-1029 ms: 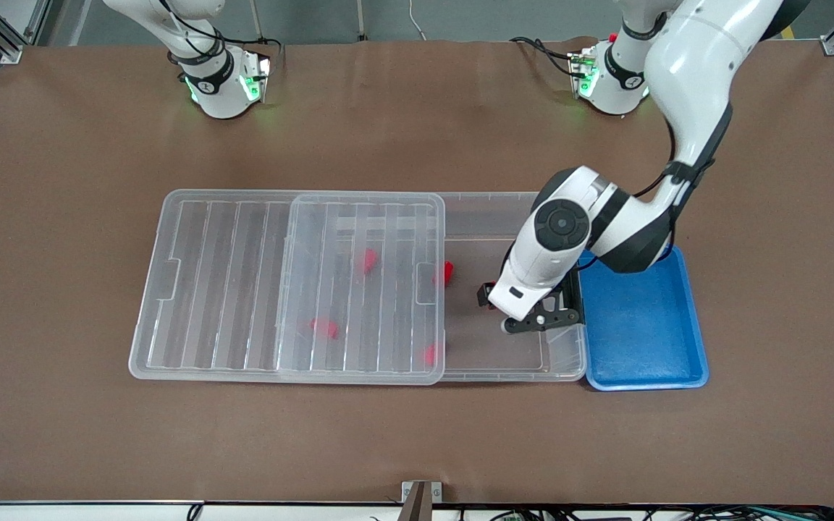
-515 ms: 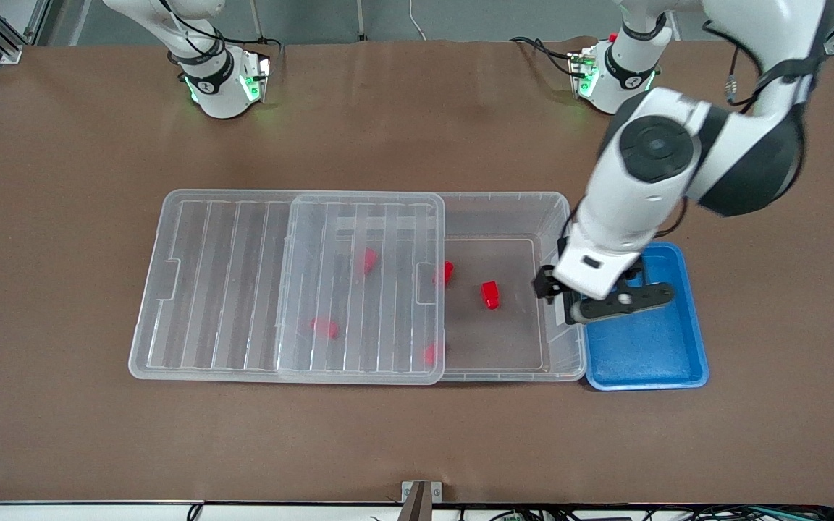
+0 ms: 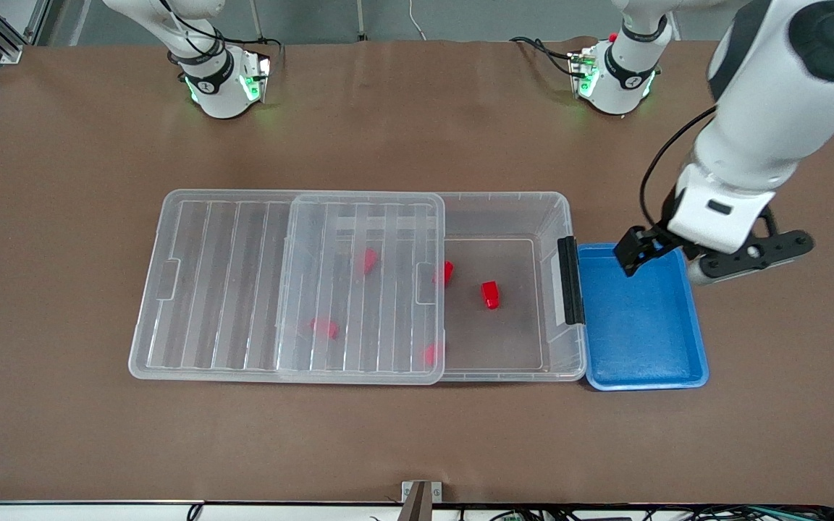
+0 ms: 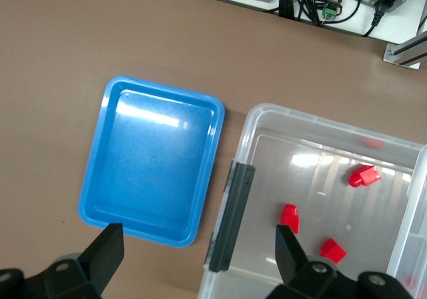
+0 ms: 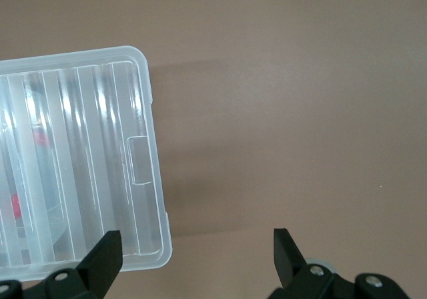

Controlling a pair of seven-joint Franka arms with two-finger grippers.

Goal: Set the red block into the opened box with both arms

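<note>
The red block (image 3: 490, 294) (image 4: 289, 217) lies on the floor of the uncovered part of the clear box (image 3: 504, 197) (image 4: 313, 122). Four similar red pieces (image 3: 448, 272) sit at or under the ribbed lid (image 3: 243, 282) (image 5: 80, 165), which is slid toward the right arm's end. My left gripper (image 3: 662, 262) (image 4: 198, 249) hangs open and empty, up in the air over the blue tray's edge by the black latch (image 3: 570, 280) (image 4: 230, 225). My right gripper (image 5: 197, 249) is open and empty over bare table beside the lid's end. It is out of the front view.
An empty blue tray (image 3: 645, 376) (image 4: 97, 179) lies against the box's latch end. The right arm's base (image 3: 218, 83) and the left arm's base (image 3: 616, 76) stand at the table's back edge. Brown table surrounds the box.
The left gripper has lifted out of the box and swung away toward the blue tray. The red block it was over now lies alone on the box floor. Right arm unchanged.
</note>
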